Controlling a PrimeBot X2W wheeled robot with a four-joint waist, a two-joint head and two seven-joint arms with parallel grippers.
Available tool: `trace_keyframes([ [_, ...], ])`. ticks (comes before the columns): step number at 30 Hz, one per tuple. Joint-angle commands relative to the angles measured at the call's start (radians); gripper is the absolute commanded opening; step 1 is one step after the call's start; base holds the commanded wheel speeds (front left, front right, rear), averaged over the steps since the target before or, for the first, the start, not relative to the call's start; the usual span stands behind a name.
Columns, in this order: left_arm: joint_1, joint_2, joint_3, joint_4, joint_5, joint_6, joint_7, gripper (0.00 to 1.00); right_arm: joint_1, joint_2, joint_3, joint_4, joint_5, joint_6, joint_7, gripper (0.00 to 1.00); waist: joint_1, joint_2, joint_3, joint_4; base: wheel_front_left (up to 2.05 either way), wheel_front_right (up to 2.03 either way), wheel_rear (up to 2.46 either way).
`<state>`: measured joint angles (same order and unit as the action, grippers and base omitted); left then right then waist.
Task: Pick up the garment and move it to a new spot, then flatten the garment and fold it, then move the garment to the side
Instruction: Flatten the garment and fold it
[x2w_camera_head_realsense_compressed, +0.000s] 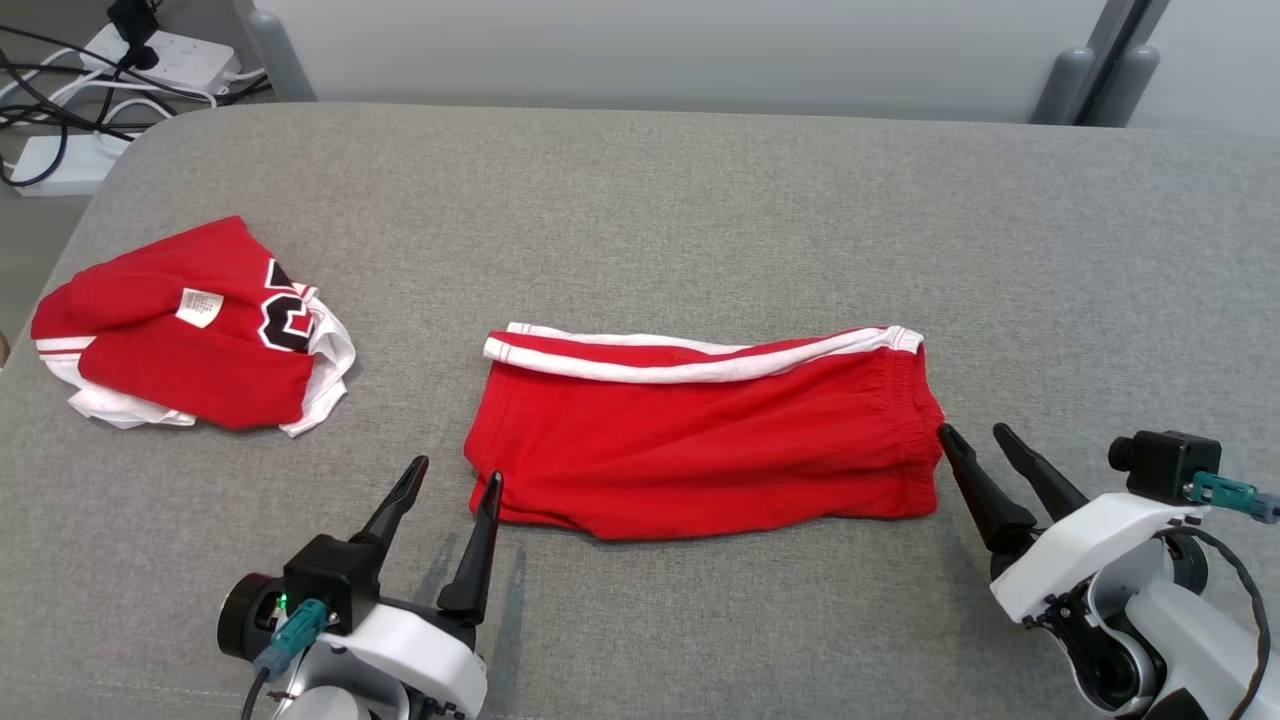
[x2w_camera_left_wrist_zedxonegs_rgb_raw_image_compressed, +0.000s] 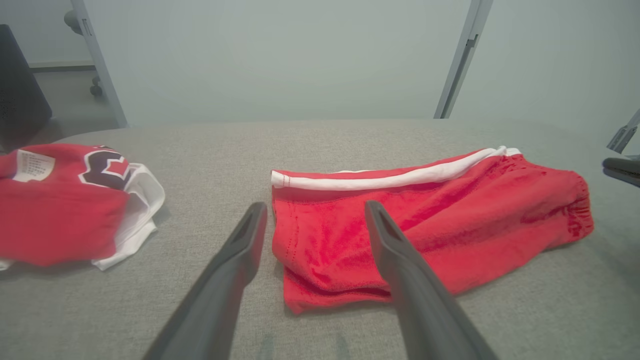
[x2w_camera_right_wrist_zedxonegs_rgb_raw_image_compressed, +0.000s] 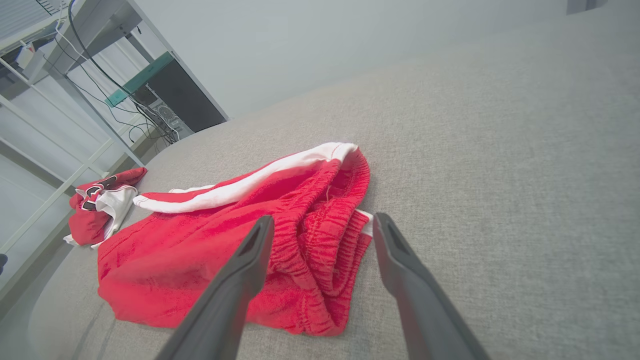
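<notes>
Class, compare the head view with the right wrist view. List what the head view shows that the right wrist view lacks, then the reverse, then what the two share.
Head view adds: the left hand, open beside the left end of the red shorts, and white power strips with cables on the floor.
Right wrist view adds: a dark computer tower beyond the table.
Both share: the red shorts with their white stripe, the crumpled red jersey, the grey table, and the open right hand at the waistband end.

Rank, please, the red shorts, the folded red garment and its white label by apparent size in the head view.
1. red shorts, largest
2. folded red garment, clearly smaller
3. white label, smallest by far
</notes>
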<state>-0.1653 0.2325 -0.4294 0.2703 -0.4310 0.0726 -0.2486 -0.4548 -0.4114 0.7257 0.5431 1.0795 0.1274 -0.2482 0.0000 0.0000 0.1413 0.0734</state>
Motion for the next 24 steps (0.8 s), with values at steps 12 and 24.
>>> trace_keyframes([
  [12, -0.004, -0.035, 0.078, -0.029, 0.082, -0.044, -0.013, 1.0, 0.01, 0.064, -0.017, 0.098, 0.041, 0.003, -0.005, 1.0, 0.0, 0.0, 0.02, 0.056, 0.0, 0.0, 0.0],
  [24, -0.013, -0.069, 0.119, -0.01, 0.113, -0.098, -0.013, 1.0, -0.005, 0.112, -0.002, 0.134, 0.183, 0.003, 0.037, 0.55, 0.0, 0.0, 0.036, 0.078, 0.0, 0.0, 0.0],
])
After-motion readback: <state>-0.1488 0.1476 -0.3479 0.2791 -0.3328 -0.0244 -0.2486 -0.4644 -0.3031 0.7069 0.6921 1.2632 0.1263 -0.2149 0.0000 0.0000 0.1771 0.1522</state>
